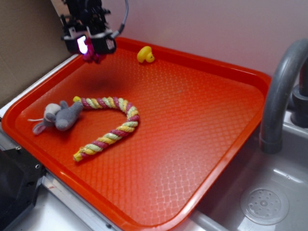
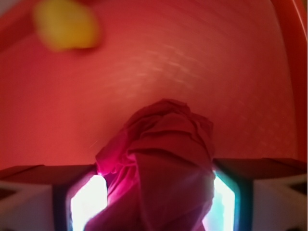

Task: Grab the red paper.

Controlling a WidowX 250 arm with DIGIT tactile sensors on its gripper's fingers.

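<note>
Orange tray (image 1: 202, 120) under my end effector. Yellow duck (image 1: 145, 55) just beside it, by far rim. Striped rope (image 1: 111, 126) & grey mouse toy (image 1: 58, 117) nearer cam, touching. Faucet (image 1: 281, 91) + sink (image 1: 269, 202) well off.

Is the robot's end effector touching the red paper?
Touching. In the wrist view the red paper sits squeezed between the end effector's two fingers, filling the gap.

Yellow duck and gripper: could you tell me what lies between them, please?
Only bare tray in the exterior view, between the duck and the gripper holding the red paper.
</note>
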